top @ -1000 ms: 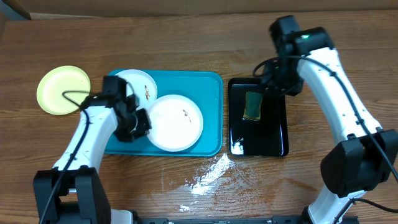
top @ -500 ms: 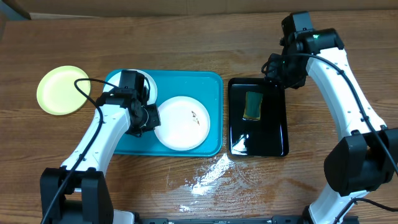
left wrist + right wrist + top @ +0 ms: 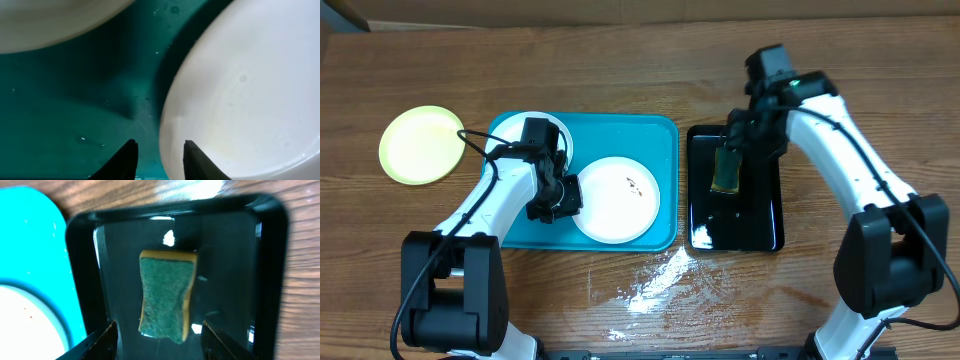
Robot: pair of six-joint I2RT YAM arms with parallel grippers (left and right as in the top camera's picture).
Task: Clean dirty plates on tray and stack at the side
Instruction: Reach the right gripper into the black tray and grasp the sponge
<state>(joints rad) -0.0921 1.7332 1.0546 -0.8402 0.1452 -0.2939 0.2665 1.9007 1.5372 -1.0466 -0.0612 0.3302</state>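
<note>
Nearest, on the front of the brown wood-grain bench (image 3: 740, 300): one wet, shiny smear (image 3: 655, 280), just in front of the trays. Two arm bases at that edge, one on each side.

Next, two trays side by side, close but not touching. One turquoise tray (image 3: 655, 135) on the left. One smaller glossy black tray (image 3: 760, 225) on the right, wet inside.

Three plates in all. Two white, both on the turquoise tray: the nearer plate (image 3: 617, 200) in the tray's front right part, with a few dark specks (image 3: 635, 183); the farther plate (image 3: 564, 138) in the back left corner, partly under the left arm. One pale yellow-green plate (image 3: 420, 145) off the tray, alone on the bare bench to its left, well apart from the white pair.

Left tool (image 3: 160, 150) low at the left rim of the nearer white plate. Fingers a little apart, one over the plate's edge and one over the turquoise floor, clamped on nothing.

One sponge (image 3: 166, 297), green scouring face up on a yellow body, lying flat in the far half of the black tray. Right tool (image 3: 159, 332) above it, fingers spread wider than the sponge, gripping nothing.

Farthest, more bare bench, then a plain tan band (image 3: 620, 10) along the back, impossible to tell what. Rest of the room out of frame.
</note>
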